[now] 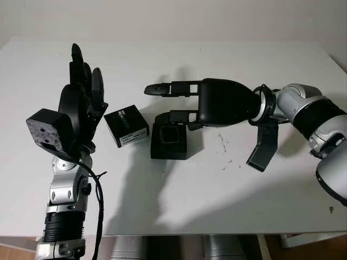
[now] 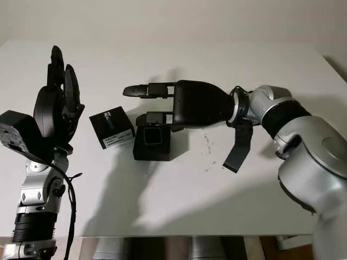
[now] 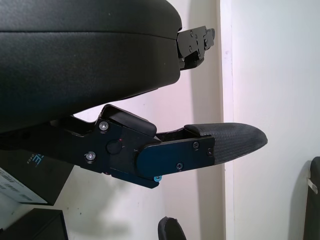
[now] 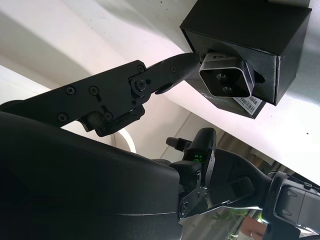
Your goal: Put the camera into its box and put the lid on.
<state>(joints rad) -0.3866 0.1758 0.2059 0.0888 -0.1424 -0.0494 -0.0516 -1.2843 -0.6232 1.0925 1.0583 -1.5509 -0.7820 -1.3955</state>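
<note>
Camera is sitting in the open black box near the table's middle in the left eye view, lens face up, so I judge the first half of the task done; the lid, black with printed labels, is lying on the table just beside the box toward the robot's left, not yet on. The right hand is hovering over the box, one finger reaching out above and past it, another angled down at the box's far edge; whether it is touching the camera cannot be told. In the right eye view the left hand is standing raised and open near the lid, holding nothing. The white table is offering wide bare room on every side of box and lid, with all edges well apart from both. In the left wrist view a padded fingertip is extending freely, gripping nothing, with a corner of the lid showing beneath. In the right wrist view a finger is reaching to the box rim beside the camera, apparently not pinching it. Remaining, by my estimate: lifting the lid and seating it.
</note>
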